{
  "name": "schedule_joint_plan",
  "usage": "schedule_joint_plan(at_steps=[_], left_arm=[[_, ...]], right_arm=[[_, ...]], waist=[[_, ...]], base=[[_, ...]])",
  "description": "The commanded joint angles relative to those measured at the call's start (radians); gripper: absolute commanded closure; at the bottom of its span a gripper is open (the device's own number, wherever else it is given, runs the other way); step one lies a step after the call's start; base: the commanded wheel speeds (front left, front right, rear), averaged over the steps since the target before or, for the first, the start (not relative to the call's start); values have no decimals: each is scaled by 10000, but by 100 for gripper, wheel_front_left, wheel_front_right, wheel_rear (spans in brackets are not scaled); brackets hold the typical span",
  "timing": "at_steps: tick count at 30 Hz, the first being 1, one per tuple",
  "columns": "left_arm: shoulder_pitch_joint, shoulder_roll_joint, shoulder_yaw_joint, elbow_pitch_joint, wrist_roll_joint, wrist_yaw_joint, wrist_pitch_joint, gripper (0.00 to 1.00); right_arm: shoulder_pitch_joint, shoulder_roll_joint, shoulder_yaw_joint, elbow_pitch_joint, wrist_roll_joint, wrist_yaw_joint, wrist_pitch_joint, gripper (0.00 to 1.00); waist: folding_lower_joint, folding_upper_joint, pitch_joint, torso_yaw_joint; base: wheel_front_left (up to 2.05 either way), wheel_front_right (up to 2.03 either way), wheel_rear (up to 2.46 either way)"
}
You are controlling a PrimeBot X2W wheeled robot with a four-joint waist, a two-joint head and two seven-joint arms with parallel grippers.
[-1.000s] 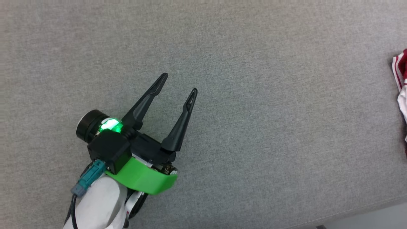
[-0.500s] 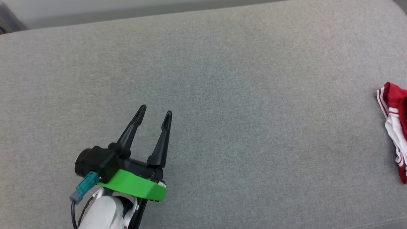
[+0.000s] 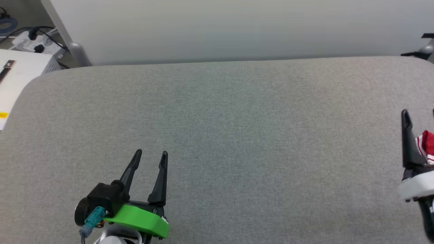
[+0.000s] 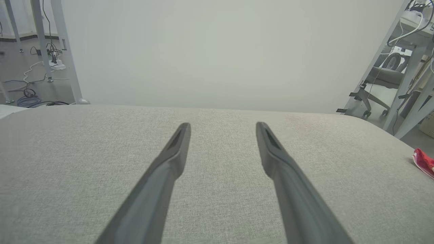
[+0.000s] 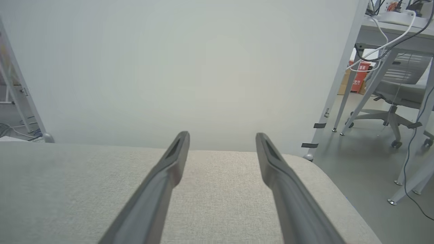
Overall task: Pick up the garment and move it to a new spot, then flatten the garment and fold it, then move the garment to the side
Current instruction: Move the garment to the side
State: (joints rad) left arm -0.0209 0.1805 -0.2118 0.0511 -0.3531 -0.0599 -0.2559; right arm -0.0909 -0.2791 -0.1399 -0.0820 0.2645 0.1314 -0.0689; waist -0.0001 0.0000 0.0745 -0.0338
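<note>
Head view: rumpled striped garment (image 3: 428,142)

text: none legible | red box (image 5: 356,80): white marks, too small to read

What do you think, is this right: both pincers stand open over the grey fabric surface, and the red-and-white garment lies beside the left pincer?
One detail is wrong. The head view shows the red-and-white garment beside the right pincer, at that view's right edge, far from the left pincer. Both pincers do stand open over the grey fabric surface.
</note>
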Motion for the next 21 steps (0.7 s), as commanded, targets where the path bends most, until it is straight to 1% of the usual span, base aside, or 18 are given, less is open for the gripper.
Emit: schedule_joint_plan(at_steps=[1,5,9,15,21], left_arm=[[194,-107,70,88,161,26,-58,0],[442,-329,275,317,318,-86,-58,0],[616,-529,474,474,530,-207,-58,0],[762,-833,807,480,735,-381,-58,0],[779,-1012,1065,470,917,-525,-58,0]], right_arm=[[403,344,18,-166,-70,-7,-154,0],[1320,1253,153,-346,-326,-7,-440,0],[1911,1747,318,-135,-518,-7,-790,0],[2173,1997,492,348,-849,-7,-1181,0],[2099,2072,573,615,-1081,-7,-1299,0]], waist=[[1,0,-546,528],[1,0,-729,584],[1,0,-840,584],[1,0,-923,574],[1,0,-896,566]], base=[[0,0,0],[0,0,0],[0,0,0],[0,0,0],[0,0,0]])
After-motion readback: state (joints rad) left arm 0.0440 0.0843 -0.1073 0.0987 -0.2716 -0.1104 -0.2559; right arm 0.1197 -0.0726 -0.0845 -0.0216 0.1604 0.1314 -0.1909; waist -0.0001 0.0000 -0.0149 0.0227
